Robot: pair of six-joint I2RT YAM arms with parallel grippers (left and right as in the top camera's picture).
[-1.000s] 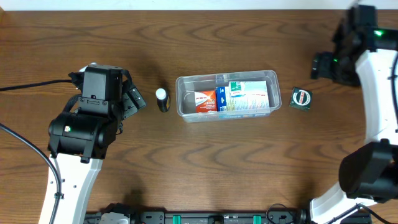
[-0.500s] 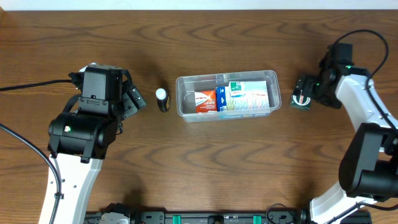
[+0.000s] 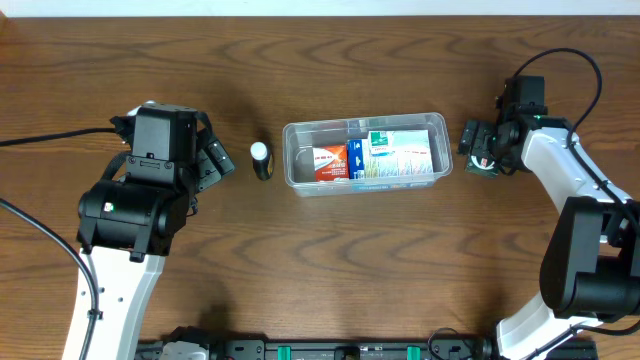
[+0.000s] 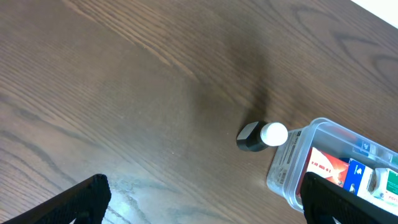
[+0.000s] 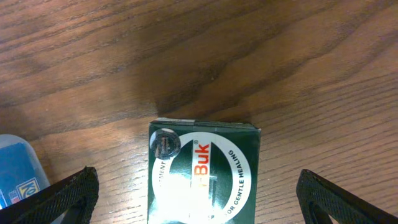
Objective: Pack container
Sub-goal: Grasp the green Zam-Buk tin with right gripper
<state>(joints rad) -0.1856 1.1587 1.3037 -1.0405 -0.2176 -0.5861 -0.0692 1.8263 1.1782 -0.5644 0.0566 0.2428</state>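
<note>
Mid-surface, I'm watching the container (image 3: 299,152) sitting part-packed with small boxes (image 3: 331,162). Outside it, a green box (image 5: 202,168) at right and a capped bottle (image 3: 261,160) at left are waiting. Right fingers (image 5: 68,193) are hovering spread over the green box; left fingers (image 4: 81,199) are hanging released, empty.

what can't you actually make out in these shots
Green box: in the right wrist view the bottom edge cuts off its lower part; in the overhead view the right gripper covers part of it.
Container: in the left wrist view the right and bottom edges cut it off.
Small boxes inside: overhead, print too small to read.
Bottle: label too small and dark.
</note>
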